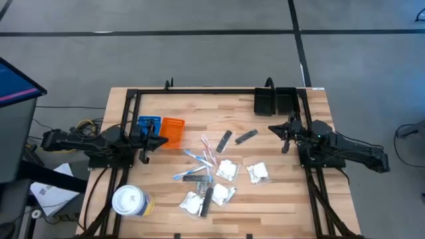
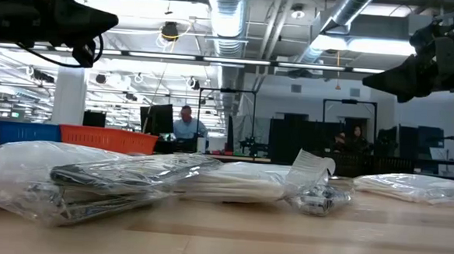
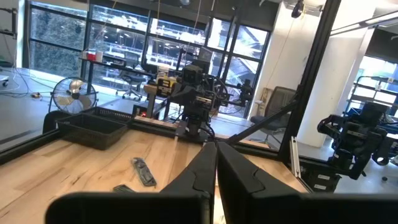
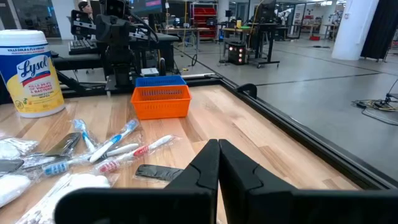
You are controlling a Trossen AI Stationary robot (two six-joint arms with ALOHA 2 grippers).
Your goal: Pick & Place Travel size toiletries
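Observation:
The toiletries lie loose in the middle of the table: crinkly clear packets (image 1: 227, 169) with white contents, thin blue, pink and white toothbrushes (image 1: 199, 159) (image 4: 112, 146), and short dark grey sticks (image 1: 224, 141) (image 3: 143, 171) (image 4: 158, 172). In the low view the packets (image 2: 115, 179) fill the foreground. My left gripper (image 1: 163, 141) (image 3: 216, 155) is shut and hovers above the table, left of the pile, by the trays. My right gripper (image 1: 272, 128) (image 4: 219, 155) is also shut, held in the air to the right of the pile. Neither touches anything.
A blue tray (image 1: 149, 126) and an orange tray (image 1: 173, 131) (image 4: 160, 101) stand left of the pile. A black bin (image 1: 275, 101) (image 3: 93, 127) sits at the far right corner. A white lidded wipes canister (image 1: 129, 200) (image 4: 30, 73) stands near the left front. A black frame rims the table.

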